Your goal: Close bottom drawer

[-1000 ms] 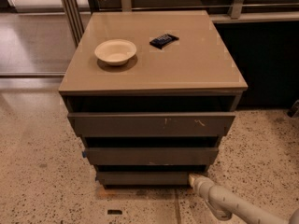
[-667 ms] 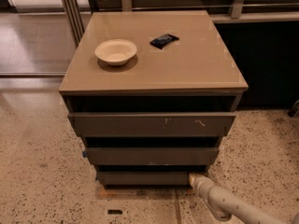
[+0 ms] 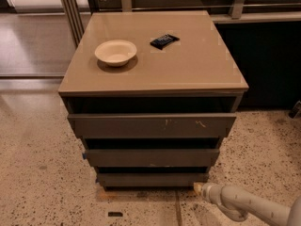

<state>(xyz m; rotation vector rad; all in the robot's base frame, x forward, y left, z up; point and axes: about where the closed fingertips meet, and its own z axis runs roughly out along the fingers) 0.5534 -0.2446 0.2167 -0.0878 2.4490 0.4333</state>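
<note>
- Camera view, nearest things first: my arm [image 3: 249, 205] comes in from the lower right and lies low over the speckled floor [image 3: 42, 173], because what I am after sits at the very foot of the cabinet.
- My gripper [image 3: 199, 188] is at the arm's end, just beside the right-hand end of the bottom drawer [image 3: 153, 179]. I cannot tell if it is touching the drawer. Whether the gripper is spread or pressed together I cannot tell either, and I see nothing carried in it.
- The bottom drawer is the lowest and narrowest-looking front, plain dark grey-brown with no handle. A dark gap shows above it, so I judge it not yet shut.
- With no handle to take hold of, a push on the front is the way in. I take that to be why my gripper sits level with the drawer's face.
- Pushing at one corner may skew the tray, I think. A contact nearer the middle would drive it straighter.
- Above it, the middle drawer [image 3: 150, 157] and the top drawer [image 3: 151, 125] with its pale scratch marks appear to stand out too, the top one furthest. They overhang my target, which explains the low approach.
- Farthest back, a pale bowl [image 3: 115, 52] and a dark packet [image 3: 164, 41] rest apart from each other on the cabinet top [image 3: 197, 69], well clear of my work. A gentle push should leave them be.
</note>
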